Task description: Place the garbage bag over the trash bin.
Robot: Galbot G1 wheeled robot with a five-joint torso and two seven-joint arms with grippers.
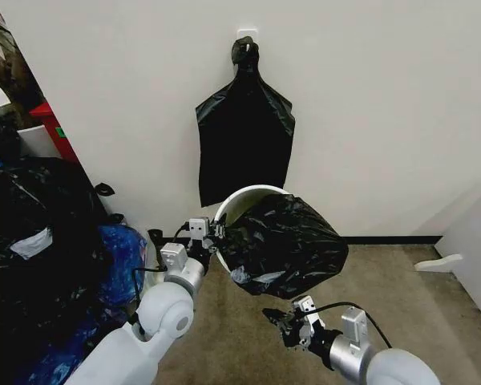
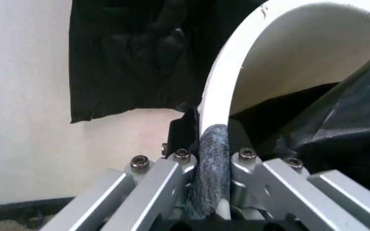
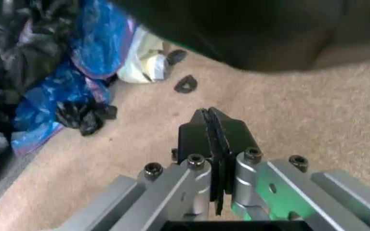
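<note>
- My left gripper is clamped on the rolled rim of the trash bin. The left wrist view shows the white rim edge running straight down between my fingers, with a padded fingertip pressed against it.
- The bin is tipped, its mouth facing up and toward me, and I hold it off the carpet at its left edge.
- The garbage bag is bunched over the bin's near and right side. It covers that part of the wall and rim, while the far-left arc of the rim is bare white.
- From my left gripper, the bag lies directly to the right, touching the bin just beside my grip. Its crinkled black film fills the right of the left wrist view.
- My right gripper hangs lower and nearer to me, below the bag's underside and apart from it. Its fingers are pressed together on nothing, over bare carpet.
- From the right gripper the bag lies up and forward; its dark underside looms at the top of the right wrist view.
- My judgement: the free right arm is the nearer one to take the bag's loose edge, which would have to travel leftward and back across the mouth toward the uncovered rim.
- A flat bunch of black bags hangs on the wall behind, and a heap of stuffed bags sits well to my left; neither touches the bin.
</note>
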